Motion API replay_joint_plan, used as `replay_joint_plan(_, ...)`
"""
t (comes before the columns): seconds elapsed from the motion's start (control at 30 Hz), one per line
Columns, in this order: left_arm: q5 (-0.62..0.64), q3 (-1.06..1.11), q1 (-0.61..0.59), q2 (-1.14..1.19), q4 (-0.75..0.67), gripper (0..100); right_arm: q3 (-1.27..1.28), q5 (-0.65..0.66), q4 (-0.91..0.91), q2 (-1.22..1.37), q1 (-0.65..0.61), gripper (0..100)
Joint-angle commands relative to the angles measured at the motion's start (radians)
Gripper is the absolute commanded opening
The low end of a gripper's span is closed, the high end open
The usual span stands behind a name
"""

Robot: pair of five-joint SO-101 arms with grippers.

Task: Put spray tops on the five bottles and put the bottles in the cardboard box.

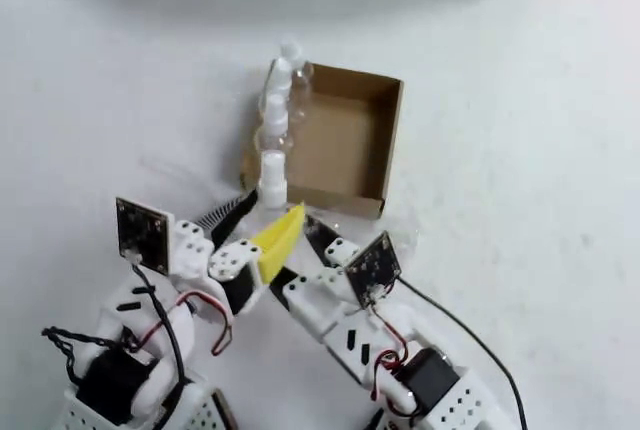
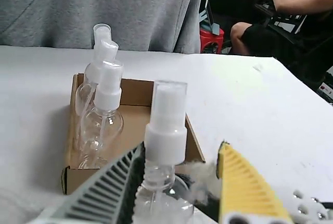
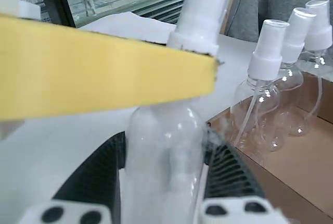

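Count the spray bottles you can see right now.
4. Three stand in the cardboard box along one wall: near bottle, middle bottle, far bottle. The held bottle is outside the box, in the right gripper. A fifth may be hidden.

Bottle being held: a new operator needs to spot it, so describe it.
Find the cardboard box mid-table. At its near left corner, the right gripper grips a clear spray-topped bottle. The three other bottles stand inside the box; this one is outside.

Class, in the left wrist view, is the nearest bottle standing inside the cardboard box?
No, the nearest bottle is outside, in front of the cardboard box's near wall.
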Motion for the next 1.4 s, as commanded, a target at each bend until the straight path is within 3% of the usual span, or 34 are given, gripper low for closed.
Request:
replay_joint_plan(0.0, -0.005, -0.035, 0.005, 0.005, 0.020, 22, 0.009, -0.008, -0.004, -0.018, 0.001, 1.5)
replay_joint_plan(0.23, -0.005, -0.074, 0.004, 0.004, 0.006, 22, 0.009, -0.008, -0.004, -0.018, 0.001, 1.5)
replay_joint_plan(0.57, -0.012, -0.287, 0.001, 0.005, 0.135, 22, 0.009, -0.008, -0.004, -0.018, 0.001, 1.5)
replay_joint_plan(0.7, -0.012, -0.316, -0.085, 0.007, 0.130, 22, 0.009, -0.008, -0.002, -0.018, 0.001, 1.5)
replay_joint_plan(0.93, -0.012, -0.195, -0.335, 0.015, -0.140, 22, 0.009, -0.008, -0.004, -0.018, -0.005, 1.5)
replay_joint_plan(1.1, -0.006, -0.172, -0.349, 0.128, -0.215, 22, 0.009, 0.031, -0.004, -0.018, -0.007, 1.5)
replay_joint_plan(1.37, 0.005, -0.342, -0.343, 0.483, -0.215, 22, 0.009, 0.052, 0.001, -0.018, -0.007, 1.5)
